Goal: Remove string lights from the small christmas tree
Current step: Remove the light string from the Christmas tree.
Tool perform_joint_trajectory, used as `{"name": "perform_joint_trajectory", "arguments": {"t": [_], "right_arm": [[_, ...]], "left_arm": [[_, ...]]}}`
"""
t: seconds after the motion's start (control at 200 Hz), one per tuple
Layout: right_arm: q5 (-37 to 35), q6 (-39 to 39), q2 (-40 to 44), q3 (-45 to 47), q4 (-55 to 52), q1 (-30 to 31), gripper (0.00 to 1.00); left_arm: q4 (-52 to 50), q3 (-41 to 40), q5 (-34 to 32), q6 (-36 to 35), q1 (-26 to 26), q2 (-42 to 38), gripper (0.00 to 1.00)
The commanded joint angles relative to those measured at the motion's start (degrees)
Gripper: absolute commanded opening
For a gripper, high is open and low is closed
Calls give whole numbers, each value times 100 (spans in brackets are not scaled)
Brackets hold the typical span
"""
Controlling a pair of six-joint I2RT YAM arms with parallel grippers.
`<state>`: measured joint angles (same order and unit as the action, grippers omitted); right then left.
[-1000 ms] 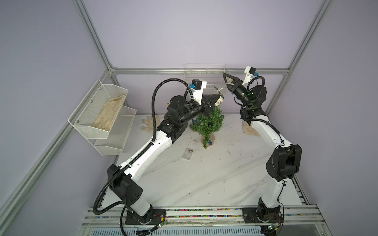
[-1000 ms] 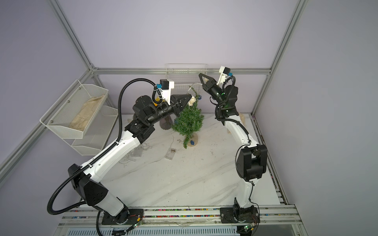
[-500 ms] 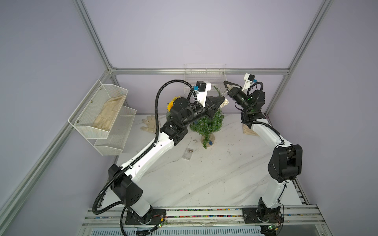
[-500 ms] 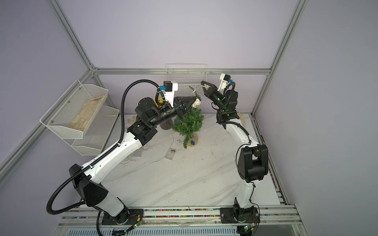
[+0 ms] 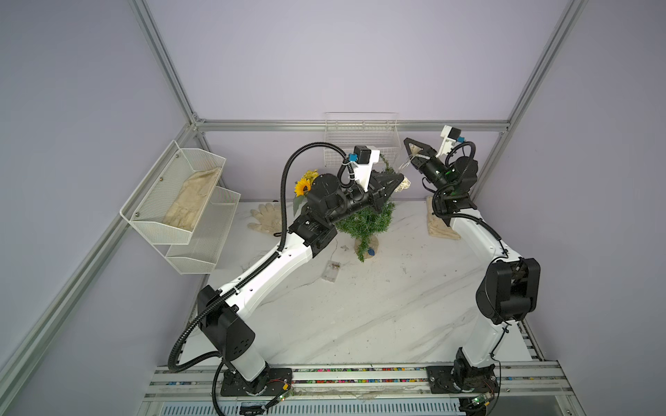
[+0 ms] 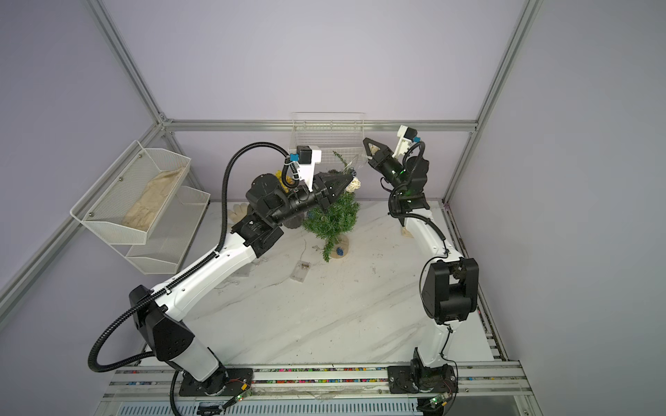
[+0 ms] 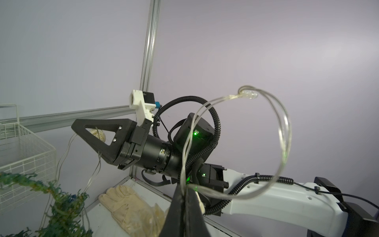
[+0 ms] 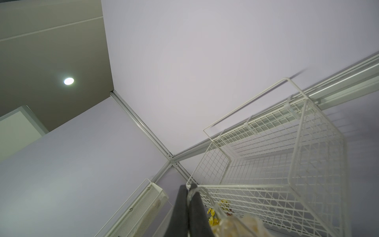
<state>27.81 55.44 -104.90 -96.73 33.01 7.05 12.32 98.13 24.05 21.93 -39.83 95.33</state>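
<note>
The small christmas tree [image 5: 367,219] [image 6: 333,216] stands at the back of the table, its bent tip [image 7: 24,180] below both grippers. My left gripper [image 5: 401,176] [image 6: 350,178] [image 7: 185,189] hovers over the treetop, shut on the string lights' pale wire [image 7: 283,131], with a cream ball [image 5: 405,184] hanging at its tip. My right gripper [image 5: 406,140] [image 6: 365,140] [image 8: 187,187] [image 7: 74,126] is about level with it, shut on the same wire beside another cream ball [image 5: 415,148]. Thin strands [image 7: 61,156] drop from it to the tree. The clear battery box [image 5: 331,271] and a blue ball [image 5: 370,251] lie by the base.
A white wire basket [image 5: 360,138] [image 8: 266,164] hangs on the back wall just behind the grippers. Sunflowers [image 5: 302,185] stand left of the tree. Cream gloves lie at the back left [image 5: 265,218] and back right [image 5: 441,225]. A two-tier mesh shelf [image 5: 180,201] is on the left wall.
My left gripper has shifted right over the treetop with the wire. My right gripper has drifted slightly right and a little lower, still holding the wire.
</note>
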Motion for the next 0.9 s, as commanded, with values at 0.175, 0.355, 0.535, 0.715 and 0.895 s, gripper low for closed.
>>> {"name": "perform_joint_trajectory", "arguments": {"t": [0.175,0.355,0.535,0.715,0.895], "right_arm": [[16,180,-214,-566,205,-105,0],[-21,220,-210,-679,208,-189,0],[39,290,-202,-595,367,-195,0],[84,512,-332,-575,539,-200,0],[6,845,-532,-877,861,-191,0]], "left_arm": [[-43,1126,-47,-239,11,162,0],[-203,1380,-118,-403,63,166,0],[-163,1420,-135,-404,134,114,0],[-117,1445,-119,-392,143,116,0],[-272,1649,-363,-683,266,145,0]]}}
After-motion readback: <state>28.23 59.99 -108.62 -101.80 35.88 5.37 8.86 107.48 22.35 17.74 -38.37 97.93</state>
